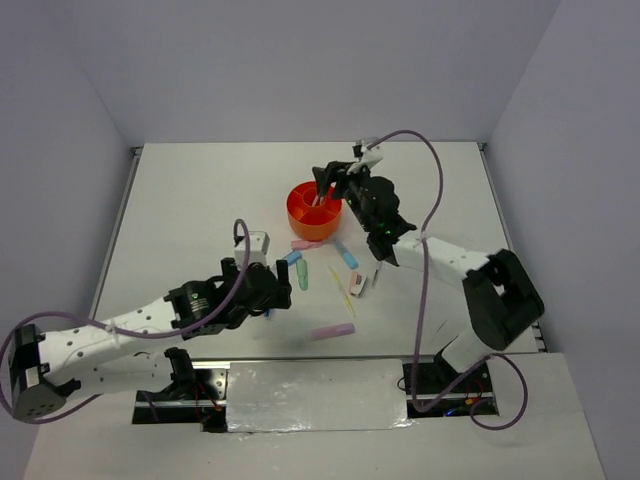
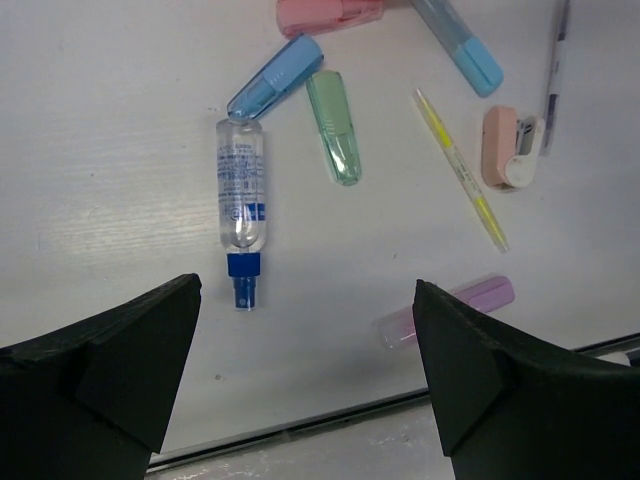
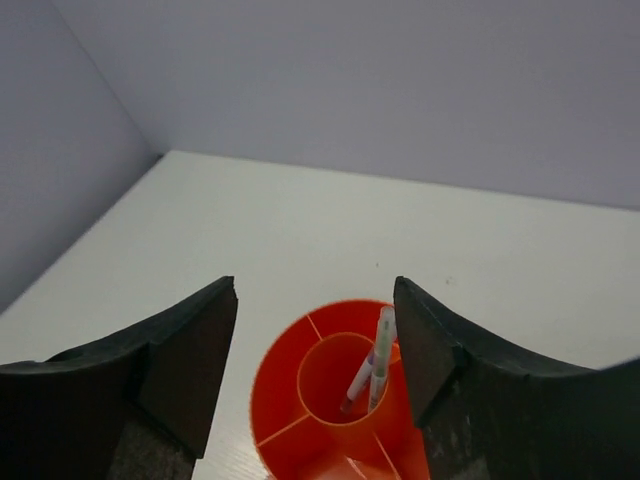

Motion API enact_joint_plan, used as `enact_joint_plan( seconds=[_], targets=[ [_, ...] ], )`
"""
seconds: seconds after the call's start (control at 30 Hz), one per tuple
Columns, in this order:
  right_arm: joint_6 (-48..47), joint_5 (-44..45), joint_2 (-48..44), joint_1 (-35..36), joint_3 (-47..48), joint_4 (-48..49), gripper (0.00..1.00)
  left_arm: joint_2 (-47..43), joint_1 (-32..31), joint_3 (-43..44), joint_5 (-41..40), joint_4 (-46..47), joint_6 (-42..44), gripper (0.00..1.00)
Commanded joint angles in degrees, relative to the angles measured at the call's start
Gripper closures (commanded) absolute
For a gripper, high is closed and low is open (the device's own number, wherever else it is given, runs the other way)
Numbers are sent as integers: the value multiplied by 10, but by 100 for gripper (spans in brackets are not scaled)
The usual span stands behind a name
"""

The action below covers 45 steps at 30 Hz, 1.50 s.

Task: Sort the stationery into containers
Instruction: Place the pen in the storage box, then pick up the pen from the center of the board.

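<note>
The round orange organizer stands mid-table; in the right wrist view two pens lean in its central cup. My right gripper hangs open and empty just above it. On the table lie a pink highlighter, short blue highlighter, green highlighter, blue highlighter, yellow pencil, pink and white correction tape, a pen, purple highlighter and clear blue-capped tube. My left gripper is open and empty, above the table near the tube.
The table's front edge with a metal strip runs just below my left gripper. Grey walls enclose the table on three sides. My right arm's purple cable loops above the stationery.
</note>
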Motion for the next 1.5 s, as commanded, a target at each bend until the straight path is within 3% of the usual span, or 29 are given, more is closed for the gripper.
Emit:
enact_joint_plan(
  seconds=[0.0, 0.07, 0.1, 0.13, 0.23, 0.33, 0.43, 0.77, 1.4, 1.43, 1.47],
  targets=[
    [-12, 26, -120, 6, 0, 1, 28, 53, 0, 50, 2, 21, -47, 1],
    [-7, 97, -197, 6, 1, -81, 23, 111, 0, 71, 1, 15, -79, 1],
    [4, 127, -246, 5, 8, -122, 13, 158, 0, 96, 2, 2, -115, 1],
    [19, 154, -265, 2, 19, -237, 9, 186, 0, 112, 3, -7, -133, 1],
    [77, 210, -312, -6, 85, -474, 8, 294, -1, 184, 12, -53, -200, 1],
    [101, 225, -360, -6, 91, -601, 8, 388, 0, 259, 26, -92, -243, 1],
    [125, 231, -423, -10, 59, -655, 7, 453, -1, 317, 37, -112, -277, 2],
    [141, 171, -555, -10, -6, -697, 7, 614, 14, 457, 85, -175, -353, 11],
    [143, 109, -579, -10, -41, -664, 7, 677, 22, 474, 70, -221, -430, 16],
    [145, 108, -584, -11, -43, -662, 7, 681, 22, 477, 70, -225, -430, 17],
    [147, 103, -587, -10, -46, -657, 7, 684, 22, 480, 71, -226, -428, 27]
  ],
)
